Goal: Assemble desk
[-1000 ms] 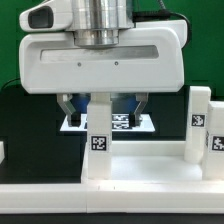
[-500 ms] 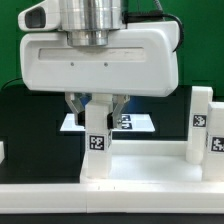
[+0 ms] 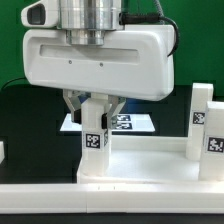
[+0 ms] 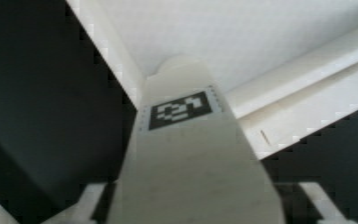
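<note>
The white tabletop (image 3: 140,168) lies across the front of the exterior view with its raised rim showing. My gripper (image 3: 93,108) hangs over its left part, shut on a white square leg (image 3: 93,150) with a black-and-white tag. The leg stands upright, its lower end on the tabletop near the left front corner. In the wrist view the leg (image 4: 190,160) runs down between my fingers (image 4: 91,200) to the tabletop (image 4: 247,40). My gripper (image 4: 197,205) grips it by its upper end.
Another tagged white leg (image 3: 201,120) stands upright at the tabletop's right end, with a second tagged white piece (image 3: 215,142) beside it at the frame edge. The marker board (image 3: 138,122) lies on the black table behind my gripper. A small white piece (image 3: 2,150) shows at the left edge.
My gripper has shifted a little toward the exterior view's left, and the held leg has turned with it.
</note>
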Action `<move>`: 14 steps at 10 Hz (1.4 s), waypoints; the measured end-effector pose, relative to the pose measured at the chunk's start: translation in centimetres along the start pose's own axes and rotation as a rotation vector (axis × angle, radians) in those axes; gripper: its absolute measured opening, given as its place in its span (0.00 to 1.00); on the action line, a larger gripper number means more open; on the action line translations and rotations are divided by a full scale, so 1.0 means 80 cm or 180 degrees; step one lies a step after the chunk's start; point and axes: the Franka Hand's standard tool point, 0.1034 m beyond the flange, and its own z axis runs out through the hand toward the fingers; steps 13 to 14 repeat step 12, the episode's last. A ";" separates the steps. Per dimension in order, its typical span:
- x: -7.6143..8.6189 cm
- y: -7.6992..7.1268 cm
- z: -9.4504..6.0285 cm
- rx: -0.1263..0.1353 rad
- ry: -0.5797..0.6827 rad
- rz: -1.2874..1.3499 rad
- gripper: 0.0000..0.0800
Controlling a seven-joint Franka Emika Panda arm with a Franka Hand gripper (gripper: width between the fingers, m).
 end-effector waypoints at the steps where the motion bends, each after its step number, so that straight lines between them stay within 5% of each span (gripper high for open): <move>1: 0.000 0.000 0.000 0.0000 0.0000 -0.0011 0.41; 3: 0.000 -0.002 -0.001 0.0007 0.0002 0.0009 0.49; 4: 0.000 -0.009 -0.006 0.0027 0.0015 0.0031 0.71; 6: -0.001 -0.020 -0.034 0.0108 0.0017 0.0023 0.79; 8: -0.001 -0.028 -0.072 0.0181 -0.0049 0.0022 0.81; 14: 0.000 -0.026 -0.066 0.0172 -0.0028 0.0022 0.81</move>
